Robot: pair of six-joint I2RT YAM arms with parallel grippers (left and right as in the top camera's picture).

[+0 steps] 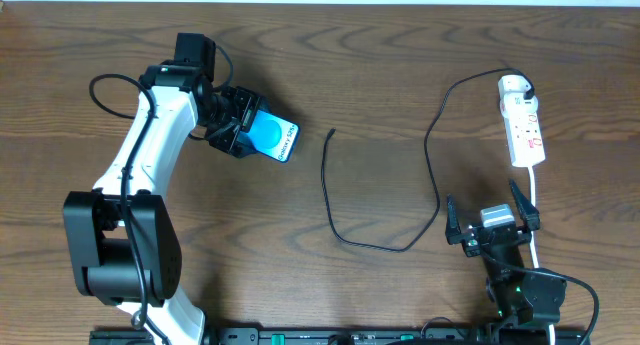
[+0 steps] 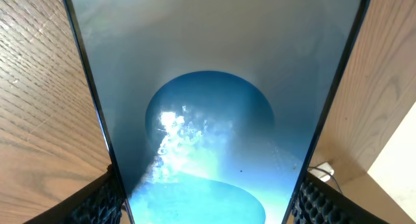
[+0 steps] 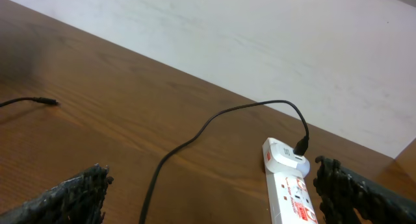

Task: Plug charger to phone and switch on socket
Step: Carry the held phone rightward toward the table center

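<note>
We see our left fingers (image 2: 97, 203) clamping the slim, black-edged phone (image 2: 208, 120), blue screen glaring; right fingers (image 3: 68, 199) spread wide.

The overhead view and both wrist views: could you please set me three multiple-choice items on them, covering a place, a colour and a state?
1. Where does the charger's connector tip lie?
A. On the table, between the phone and the socket
B. In the phone's port
C. On top of the socket
2. What colour is the charger's cable?
A. White
B. Black
C. Red
3. How is the right gripper?
A. Shut on the socket
B. Shut on the charger
C. Open, holding nothing
Answers: 1 A, the tip rests loose on the wood in the overhead view; 2 B, the cable shows black overhead and from the right wrist; 3 C, its fingers stand apart with only table between them.
</note>
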